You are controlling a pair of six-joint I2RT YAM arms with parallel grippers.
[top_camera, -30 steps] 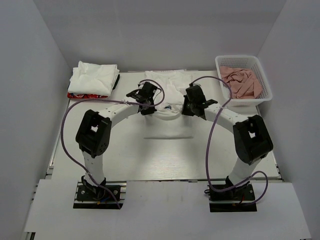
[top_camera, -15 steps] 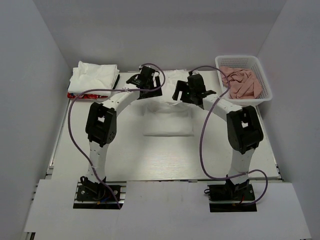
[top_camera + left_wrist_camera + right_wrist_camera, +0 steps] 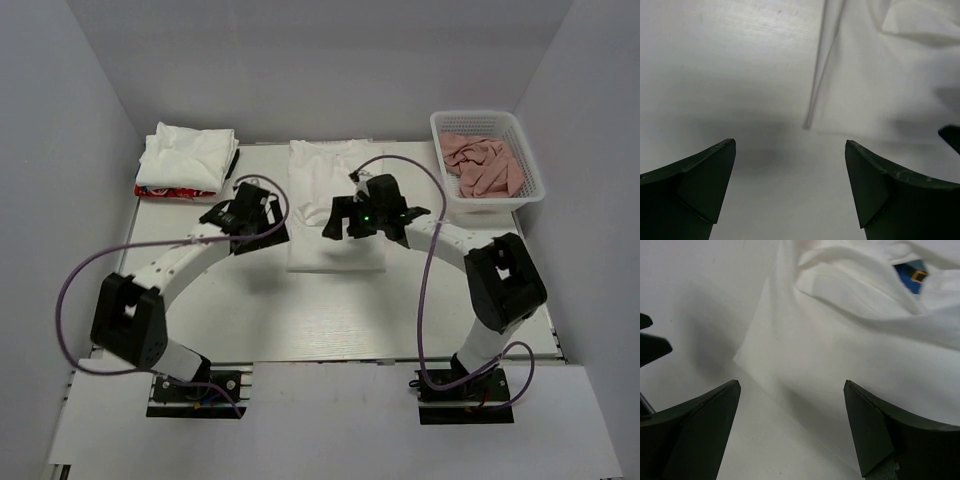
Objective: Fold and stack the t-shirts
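Hovering agape: left pincer beside the t-shirt (image 3: 320, 180), right pincer (image 3: 791, 383) over it.

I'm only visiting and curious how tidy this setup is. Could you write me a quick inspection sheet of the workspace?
Surface: flat white table, no spills or marks seen.
Job's things: folded white cotton t-shirt lies mid-table; stack of folded white t-shirts sits at the far left, a red-printed edge showing at its bottom.
Clutter: white plastic basket at the far right, holding salmon-pink cloths.
Grippers: left gripper open beside the shirt's left edge; right gripper open above the shirt; neither holds anything.
Cables: purple cables loop loosely along both arms.
Surroundings: plain white walls on three sides; nothing else seen.
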